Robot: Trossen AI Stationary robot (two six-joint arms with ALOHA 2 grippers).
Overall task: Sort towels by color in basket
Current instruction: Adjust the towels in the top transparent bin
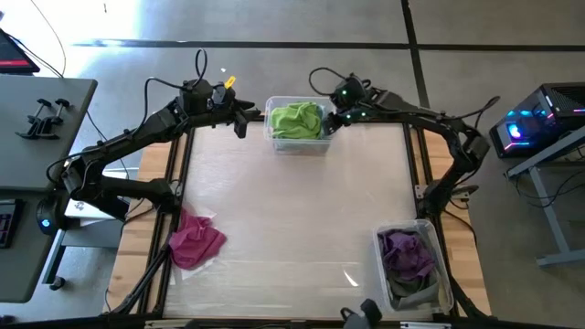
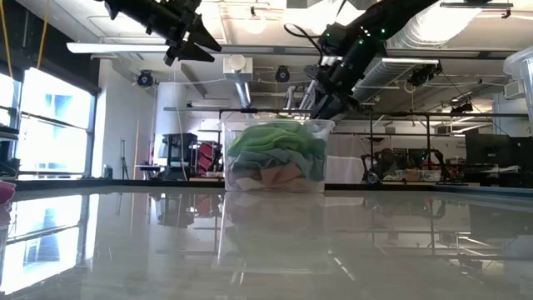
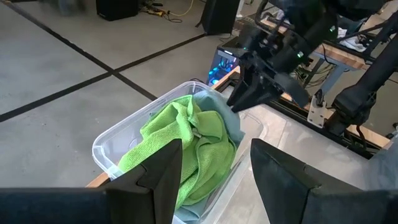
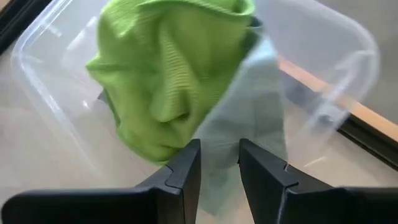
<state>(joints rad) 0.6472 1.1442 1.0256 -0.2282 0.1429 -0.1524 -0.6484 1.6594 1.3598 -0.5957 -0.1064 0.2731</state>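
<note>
Two grippers flank far bin (image 1: 322, 144) w/ lime green towel (image 1: 295, 119) heaped over pale teal one (image 4: 249, 118). Right gripper (image 4: 219, 163) at bin's right rim, jaws closed on pale teal towel; left gripper (image 3: 214, 163) hovers left, jaws apart. We'd open right, lower it straight down, pinch one layer only, lift clear of rim

Lime green towel (image 1: 295, 120) topped the clear bin (image 1: 271, 133), pale teal towel (image 4: 249, 118) beside it; magenta towel (image 1: 195, 239) lay well apart from that bin.
</note>
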